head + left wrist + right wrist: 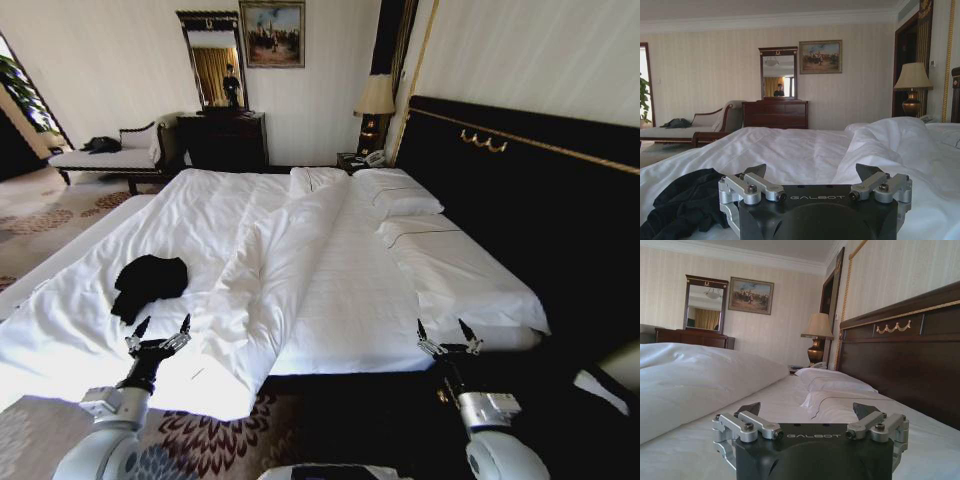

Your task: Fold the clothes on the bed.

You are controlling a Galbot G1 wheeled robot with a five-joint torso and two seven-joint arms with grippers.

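Two grippers point away from you at the near edge of the bed [330,270] in the head view, both with fingers spread and holding nothing. Your left gripper [160,330] hovers over the white duvet [250,250] at the bed's near left corner; your right gripper [448,335] hangs by the near edge at the headboard [520,190] side. The one garment you can see, a crumpled black piece of clothing [148,282], lies on the duvet just ahead of the left gripper and a little to its left, well apart from the right one. It is bunched, so you cannot read a clear long axis. By that layout, the left arm is the nearer one for a first grasp.

From the left wrist view, the left gripper [812,176] is released, its fingertips wide apart, and the black clothing [682,205] sits low and close off to one side of it, on the duvet, not between the fingers. A raised fold of duvet [880,145] lies on the other side.

From the right wrist view, the right gripper [807,412] is likewise open and empty, pointing along the bare sheet toward the pillows [835,382] beside the headboard.
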